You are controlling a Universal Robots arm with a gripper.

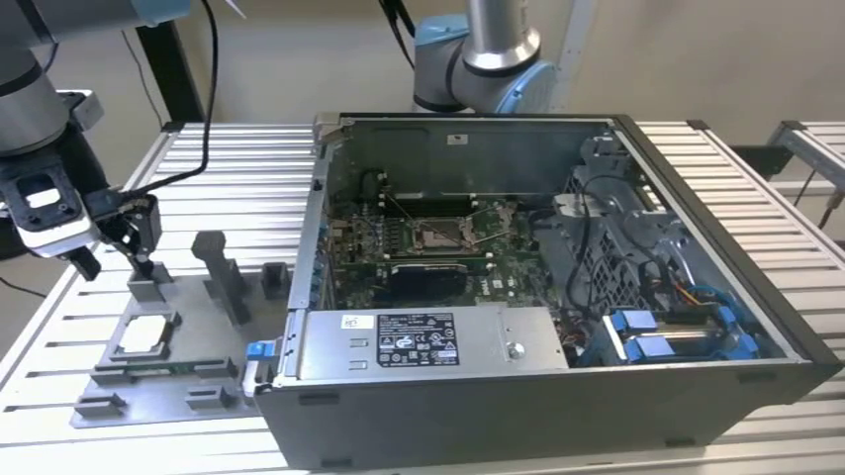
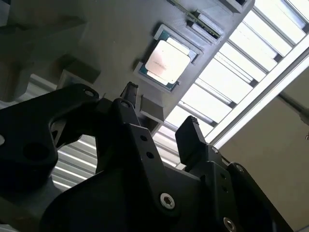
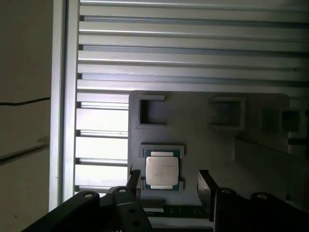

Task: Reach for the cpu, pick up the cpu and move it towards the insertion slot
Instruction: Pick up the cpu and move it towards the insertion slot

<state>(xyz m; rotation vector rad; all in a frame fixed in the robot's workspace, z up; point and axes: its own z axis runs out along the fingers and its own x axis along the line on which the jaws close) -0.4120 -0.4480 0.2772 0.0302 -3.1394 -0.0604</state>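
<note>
cpu (image 3: 162, 171) lies flat in its nest on the grey fixture plate (image 1: 198, 341), beside the computer case (image 1: 528, 416) and well apart from the insertion slot (image 1: 442, 233) inside it. gripper (image 3: 169, 180) is spread wide and empty above the cpu, one finger either side in the first wrist view. I'd keep it centred and square, then drop straight so both pads meet opposite edges evenly. Arm reaches in from the exterior view's left, wrist pointing down over the fixture.

My black two-fingered end effector (image 3: 168, 179) hangs downward from my grey jointed arm (image 1: 27, 99), fingers (image 3: 205, 186) spread apart.
</note>
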